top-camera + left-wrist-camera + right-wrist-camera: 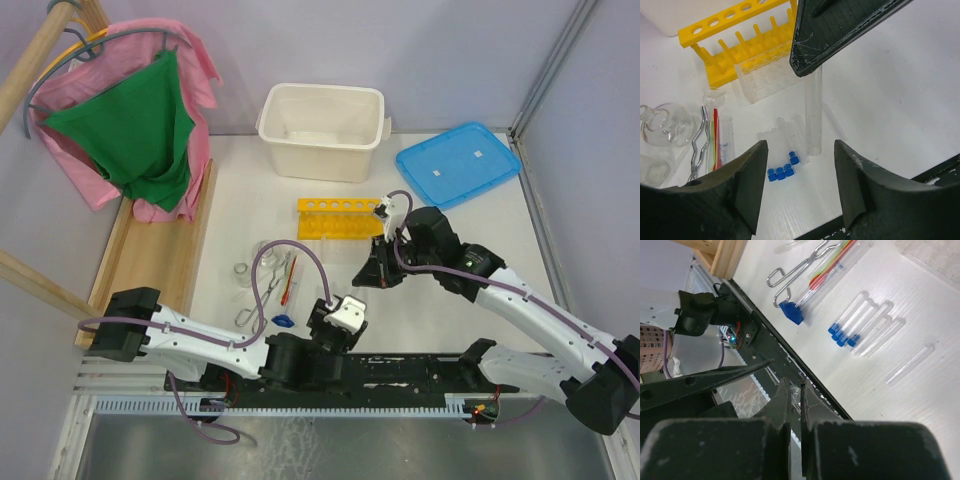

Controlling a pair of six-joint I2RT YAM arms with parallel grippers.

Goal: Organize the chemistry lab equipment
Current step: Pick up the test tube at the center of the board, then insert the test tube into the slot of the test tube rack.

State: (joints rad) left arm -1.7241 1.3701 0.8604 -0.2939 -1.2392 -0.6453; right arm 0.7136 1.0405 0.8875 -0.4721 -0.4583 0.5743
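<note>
Your right end effector (795, 390) is pressed together, and in the left wrist view it appears to pinch the upper end of a long clear tube (813, 115) that hangs toward the bench (900, 100); gripped that high, the tube could likely swing or slip out if you move off fast, and its free end could catch the yellow rack (335, 230) on the way in; your left end effector (800, 165) stands spread with nothing held, so a low sweep would scatter the blue-capped tubes (782, 172), which should roll easily; the long tube's lower end sits just ahead of the left fingers, the capped tubes lie below their gap, and the rack stands beyond.
</note>
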